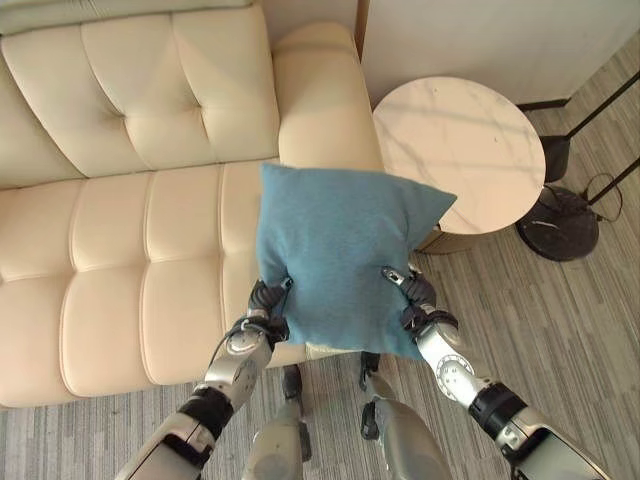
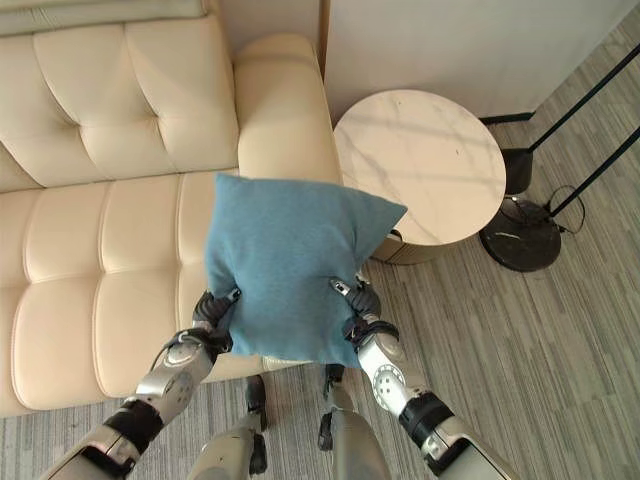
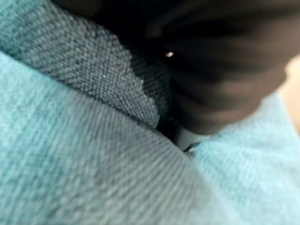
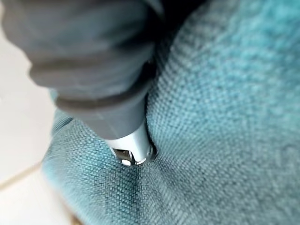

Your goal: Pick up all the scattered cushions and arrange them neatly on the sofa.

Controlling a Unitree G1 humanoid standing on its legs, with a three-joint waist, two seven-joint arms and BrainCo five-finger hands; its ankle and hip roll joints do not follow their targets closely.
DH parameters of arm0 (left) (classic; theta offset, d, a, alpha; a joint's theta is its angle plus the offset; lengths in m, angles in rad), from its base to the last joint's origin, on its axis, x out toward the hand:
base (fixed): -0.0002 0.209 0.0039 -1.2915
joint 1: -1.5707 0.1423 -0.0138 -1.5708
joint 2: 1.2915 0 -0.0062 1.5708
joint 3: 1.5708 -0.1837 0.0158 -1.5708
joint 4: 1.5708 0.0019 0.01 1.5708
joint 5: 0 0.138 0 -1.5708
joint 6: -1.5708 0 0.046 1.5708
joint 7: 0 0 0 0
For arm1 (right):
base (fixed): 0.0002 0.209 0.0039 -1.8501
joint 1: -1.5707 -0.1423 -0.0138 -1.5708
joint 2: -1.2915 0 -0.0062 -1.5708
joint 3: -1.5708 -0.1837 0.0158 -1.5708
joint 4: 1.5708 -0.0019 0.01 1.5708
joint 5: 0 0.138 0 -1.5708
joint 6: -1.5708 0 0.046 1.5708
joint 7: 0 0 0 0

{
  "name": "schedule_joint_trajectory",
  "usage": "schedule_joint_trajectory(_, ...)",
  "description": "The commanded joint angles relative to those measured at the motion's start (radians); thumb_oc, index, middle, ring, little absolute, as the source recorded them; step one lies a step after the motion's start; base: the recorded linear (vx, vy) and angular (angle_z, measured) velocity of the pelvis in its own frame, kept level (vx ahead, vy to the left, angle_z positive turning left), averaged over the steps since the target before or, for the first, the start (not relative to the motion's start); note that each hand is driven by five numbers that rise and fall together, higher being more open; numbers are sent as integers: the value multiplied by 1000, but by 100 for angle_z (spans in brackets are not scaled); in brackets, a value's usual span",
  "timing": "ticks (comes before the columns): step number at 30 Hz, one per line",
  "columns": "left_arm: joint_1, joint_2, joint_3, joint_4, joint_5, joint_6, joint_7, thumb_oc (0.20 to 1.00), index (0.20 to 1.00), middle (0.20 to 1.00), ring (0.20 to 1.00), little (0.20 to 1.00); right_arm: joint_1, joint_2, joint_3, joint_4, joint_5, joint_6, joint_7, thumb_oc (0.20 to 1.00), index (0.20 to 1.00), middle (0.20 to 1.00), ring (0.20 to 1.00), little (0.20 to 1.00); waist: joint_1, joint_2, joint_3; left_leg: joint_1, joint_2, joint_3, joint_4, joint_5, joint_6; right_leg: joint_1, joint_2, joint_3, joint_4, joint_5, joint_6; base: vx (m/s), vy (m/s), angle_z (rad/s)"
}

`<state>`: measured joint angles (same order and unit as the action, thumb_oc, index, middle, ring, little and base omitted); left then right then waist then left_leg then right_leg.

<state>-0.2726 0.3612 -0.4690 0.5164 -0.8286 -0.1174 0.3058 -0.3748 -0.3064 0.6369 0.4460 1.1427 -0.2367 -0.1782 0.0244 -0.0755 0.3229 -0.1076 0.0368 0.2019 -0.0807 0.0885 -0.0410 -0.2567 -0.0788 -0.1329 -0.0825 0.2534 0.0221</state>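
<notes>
- The fingers of the left hand [image 1: 268, 300] pinch the lower left edge of a blue cushion [image 1: 340, 255]; in the left wrist view the cloth bunches up against the hand's dark ribbed cover.
- The fingers of the right hand [image 1: 415, 293] clamp the cushion's lower right edge, and in the right wrist view one silver finger [image 4: 131, 147] presses a dimple into the weave.
- The cushion hangs in the air between the two hands, held upright and face-on above the front edge of the cream sofa [image 1: 110, 270], at the end nearest its armrest [image 1: 320, 90].
- The cushion looks light and soft: its fabric gives under the fingers but its top corners stand out, so it will likely hold shape rather than flop. The coarse weave should not slip. A hold on two opposite edges, as here, seems the surest way to keep it square.
- Both arms reach forward and upward from below, forearms angled inward toward each other, wrists raised.
- A round marble worktop [image 1: 460, 150] stands just beside the armrest, and the base of a black floor lamp [image 1: 558, 225] sits on the grey carpet beyond it.
- By this showing, the cushion is not yet set down on the seat.
</notes>
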Motion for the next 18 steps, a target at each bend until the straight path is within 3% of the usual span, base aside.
schedule_joint_trajectory(1,-112,-221,-259,-304,-94,-36,-276,200,200,200,200,200,-50,334,293,-162,-3,120,246,200,200,200,200,200,22,-6,-21,-42,-12,-52,12,-62,11,54,-54,43,43,-192,116,-43,113,3)
schedule_joint_trajectory(7,-51,-190,-244,-388,-167,-29,-318,200,200,200,200,200,-11,319,264,-171,-21,129,277,200,200,200,200,200,15,-1,-25,-21,-23,-21,-6,-63,27,23,-62,42,100,-167,147,-104,103,3)
schedule_joint_trajectory(12,-26,-163,-239,-405,-181,-23,-321,200,200,200,200,200,9,323,258,-160,-1,132,282,200,200,200,200,200,24,29,-30,-37,5,2,-7,-34,32,59,-14,71,263,-283,122,-120,31,-33)
schedule_joint_trajectory(13,-26,-163,-239,-405,-181,-23,-321,200,200,200,200,200,9,323,258,-160,-1,132,282,200,200,200,200,200,24,29,-31,-38,5,2,-7,-34,32,59,-14,71,263,-283,122,-41,-31,-32)
schedule_joint_trajectory(14,-12,-156,-232,-405,-177,-19,-320,200,200,200,200,200,16,325,252,-153,9,132,284,200,200,200,200,200,34,33,-51,-40,7,1,-6,-28,31,96,11,91,304,-329,107,-29,-78,-10)
schedule_joint_trajectory(18,14,-148,-218,-398,-171,-7,-326,200,200,200,200,200,26,322,233,-149,26,127,289,200,200,200,200,200,65,18,-90,-68,-3,-2,6,-11,25,208,39,118,251,-375,96,-77,-152,1)
